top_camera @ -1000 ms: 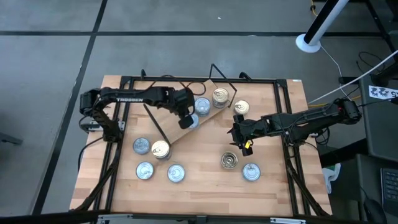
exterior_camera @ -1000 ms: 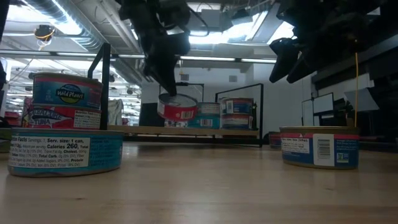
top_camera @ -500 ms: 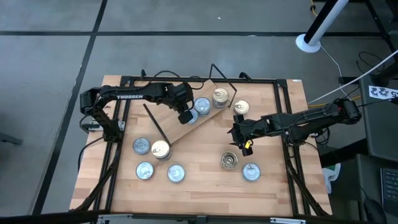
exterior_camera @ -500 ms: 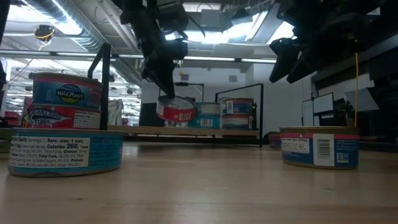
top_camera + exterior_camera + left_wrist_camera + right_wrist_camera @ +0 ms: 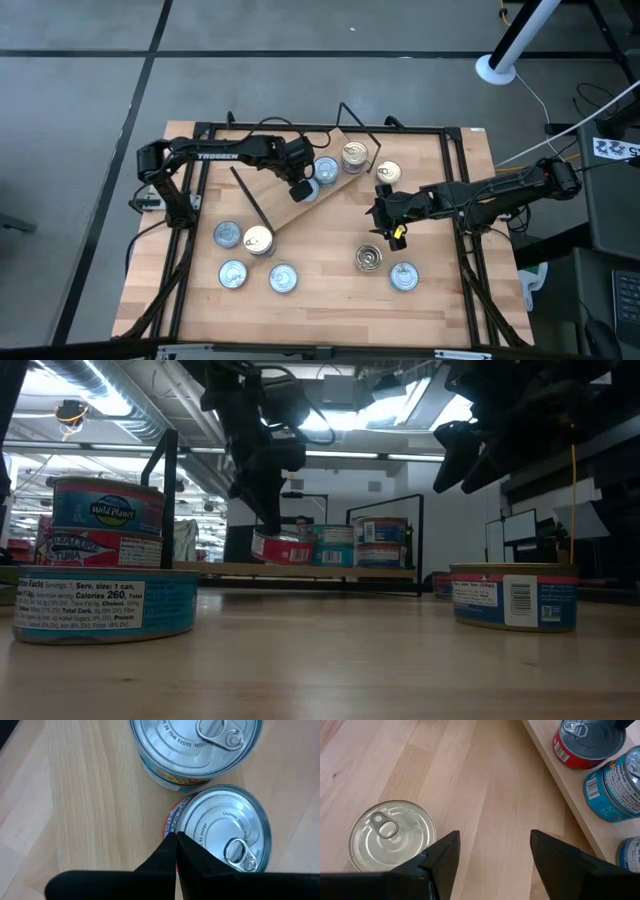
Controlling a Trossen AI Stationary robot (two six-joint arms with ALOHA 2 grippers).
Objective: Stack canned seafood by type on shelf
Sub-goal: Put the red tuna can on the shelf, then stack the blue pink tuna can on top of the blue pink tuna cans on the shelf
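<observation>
Your left gripper [image 5: 301, 190] is over the shelf [image 5: 285, 205], its fingers [image 5: 170, 852] pinched together on the rim of a red-labelled tin [image 5: 225, 845], which sits low at the plank, whether resting on it or just above you cannot tell; just beside it stands a blue-labelled tin [image 5: 195, 750] on the same plank. In the low view that red tin [image 5: 277, 546] shows at the shelf's level, tilted a little, with more cans [image 5: 355, 544] lined up to its right. Your right gripper [image 5: 383, 222] hangs above the bare tabletop [image 5: 320, 250] right of the shelf, jaws spread wide and holding nothing, with a gold-lidded can [image 5: 391, 836] lying near its fingers. Loose tins [image 5: 258, 240] remain on the table at the front left, and two more [image 5: 403, 276] at the front right
</observation>
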